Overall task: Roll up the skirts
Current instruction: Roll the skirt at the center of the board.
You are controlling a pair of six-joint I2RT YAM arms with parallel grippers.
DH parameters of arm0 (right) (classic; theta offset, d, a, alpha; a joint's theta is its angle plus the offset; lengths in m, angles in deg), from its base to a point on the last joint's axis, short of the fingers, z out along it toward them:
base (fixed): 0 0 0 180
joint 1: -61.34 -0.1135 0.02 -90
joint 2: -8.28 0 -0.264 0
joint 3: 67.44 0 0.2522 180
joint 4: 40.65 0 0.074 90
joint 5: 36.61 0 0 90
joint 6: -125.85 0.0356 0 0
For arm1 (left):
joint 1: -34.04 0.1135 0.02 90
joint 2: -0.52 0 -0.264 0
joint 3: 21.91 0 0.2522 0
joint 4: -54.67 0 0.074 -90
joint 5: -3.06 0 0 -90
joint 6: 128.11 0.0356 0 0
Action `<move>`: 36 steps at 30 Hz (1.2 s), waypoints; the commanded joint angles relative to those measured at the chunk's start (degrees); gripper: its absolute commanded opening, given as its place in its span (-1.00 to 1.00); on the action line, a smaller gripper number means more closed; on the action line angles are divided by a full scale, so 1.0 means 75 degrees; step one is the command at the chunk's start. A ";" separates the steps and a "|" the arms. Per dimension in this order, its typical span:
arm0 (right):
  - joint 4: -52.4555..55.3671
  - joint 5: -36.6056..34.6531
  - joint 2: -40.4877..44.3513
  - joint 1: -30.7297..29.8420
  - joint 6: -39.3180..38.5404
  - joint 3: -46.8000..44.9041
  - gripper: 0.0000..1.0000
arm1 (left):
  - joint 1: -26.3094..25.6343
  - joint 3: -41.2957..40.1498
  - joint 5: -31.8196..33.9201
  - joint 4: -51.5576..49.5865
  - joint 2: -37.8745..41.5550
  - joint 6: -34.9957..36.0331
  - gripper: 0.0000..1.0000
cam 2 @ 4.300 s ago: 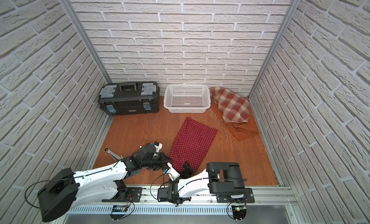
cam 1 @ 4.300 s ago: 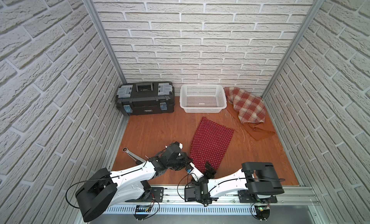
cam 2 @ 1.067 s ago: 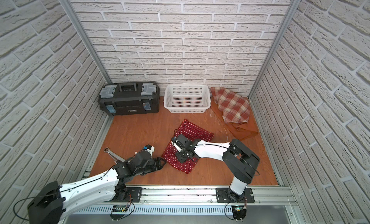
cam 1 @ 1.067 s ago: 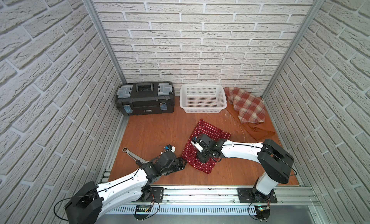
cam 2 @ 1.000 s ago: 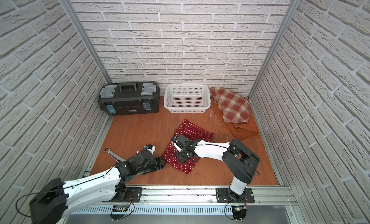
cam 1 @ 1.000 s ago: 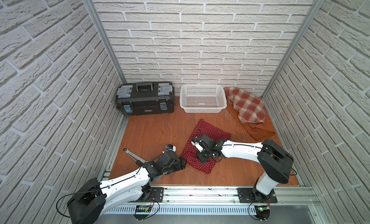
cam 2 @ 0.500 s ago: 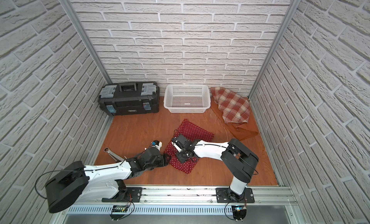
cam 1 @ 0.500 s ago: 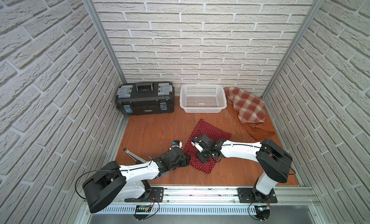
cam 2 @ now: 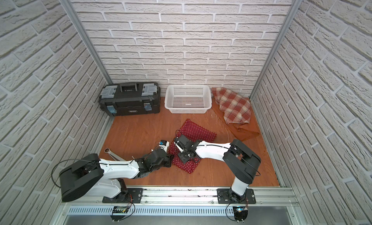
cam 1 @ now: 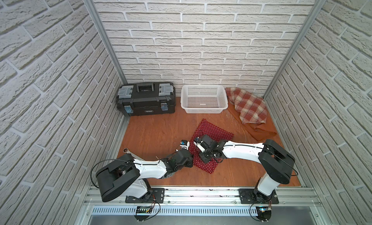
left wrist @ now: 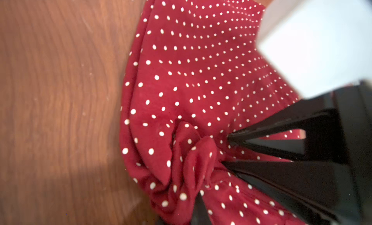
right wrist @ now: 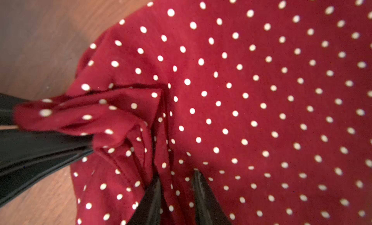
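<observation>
The dark red polka-dot skirt lies partly folded over on the wooden floor. My left gripper is shut on a bunched bit of its left edge, and cloth wraps over the gripper. My right gripper bears down on the folded part just beside it, with a ridge of the same cloth between its part-open fingers. The plaid skirt lies crumpled at the back right on top of the rust-orange skirt.
A white lattice basket stands against the back wall, with a black toolbox to its left. A metal wrench lies on the floor by the left arm. Brick-pattern walls close in three sides.
My left gripper has reached forward to the polka-dot skirt's left edge and shut on it. The right gripper has moved onto the fold.
</observation>
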 commanded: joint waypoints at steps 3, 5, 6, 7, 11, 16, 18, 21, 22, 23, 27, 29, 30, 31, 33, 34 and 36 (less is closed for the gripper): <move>0.0463 -0.1428 0.1628 -0.0236 0.0213 -0.0421 -0.27 | -0.0141 0.0365 0.0320 -0.0515 0.0266 -0.0340 -1.00; 0.0618 -0.2257 0.2456 -0.0594 0.0250 -0.0597 -0.15 | -0.0170 0.0368 0.0330 -0.0765 0.0286 -0.0649 -1.00; 0.0711 -0.2593 0.2773 -0.0729 0.0279 -0.0669 -0.12 | -0.0183 0.0368 0.0359 -0.0869 0.0286 -0.0733 -1.00; 0.0824 -0.2863 0.3087 -0.0901 0.0297 -0.0739 -0.10 | -0.0188 0.0379 0.0356 -0.0996 0.0275 -0.0833 -1.00; 0.1318 -0.4279 0.3604 -0.2545 0.0218 -0.0936 -0.03 | -0.0182 0.0353 0.0191 -0.1204 0.0262 -0.1259 -1.00; 0.2610 -0.6565 0.2229 -0.4924 0.1359 -0.0451 0.11 | -0.0171 0.0554 -0.0172 -0.1967 0.0558 -0.1451 -1.00; 0.2768 -0.7225 0.1681 -0.5571 0.1886 -0.0361 0.21 | -0.0102 0.0544 -0.0304 -0.2251 0.0762 -0.1615 -1.00; 0.3101 -0.7861 0.0927 -0.6046 0.2470 -0.0136 0.30 | 0.0027 0.0465 -0.0503 -0.2600 0.1027 -0.1769 -1.00; 0.3270 -0.8111 0.0647 -0.6138 0.2723 -0.0044 0.32 | 0.0083 0.0432 -0.0625 -0.2679 0.1118 -0.1819 -1.00; 0.3398 -0.8335 0.0381 -0.6229 0.2955 0.0036 0.34 | 0.0126 0.0377 -0.0740 -0.2732 0.1203 -0.1859 -1.00; 0.3152 -0.8731 -0.0539 -0.6434 0.3169 0.0228 0.43 | 0.0299 0.0274 -0.0985 -0.3016 0.1510 -0.1952 -1.00; 0.3072 -0.8716 -0.1084 -0.6446 0.3216 0.0403 0.46 | 0.0385 0.0190 -0.1105 -0.3047 0.1640 -0.2005 -1.00; 0.3041 -0.8713 -0.1291 -0.6433 0.3272 0.0470 0.50 | 0.0409 0.0170 -0.1179 -0.3047 0.1674 -0.2022 -1.00; 0.2828 -0.8598 -0.1460 -0.6425 0.3120 0.0497 0.53 | 0.0454 0.0164 -0.1235 -0.3060 0.1690 -0.2055 -1.00; 0.2713 -0.8396 -0.1706 -0.6345 0.3022 0.0597 0.55 | 0.0491 0.0151 -0.1369 -0.3061 0.1699 -0.2112 -1.00; 0.2724 -0.8377 -0.1760 -0.6320 0.3085 0.0627 0.56 | 0.0503 0.0145 -0.1442 -0.3049 0.1691 -0.2164 -1.00; 0.2379 -0.8114 -0.1752 -0.6228 0.2836 0.0544 0.57 | 0.0501 0.0168 -0.1465 -0.3108 0.1692 -0.2198 -1.00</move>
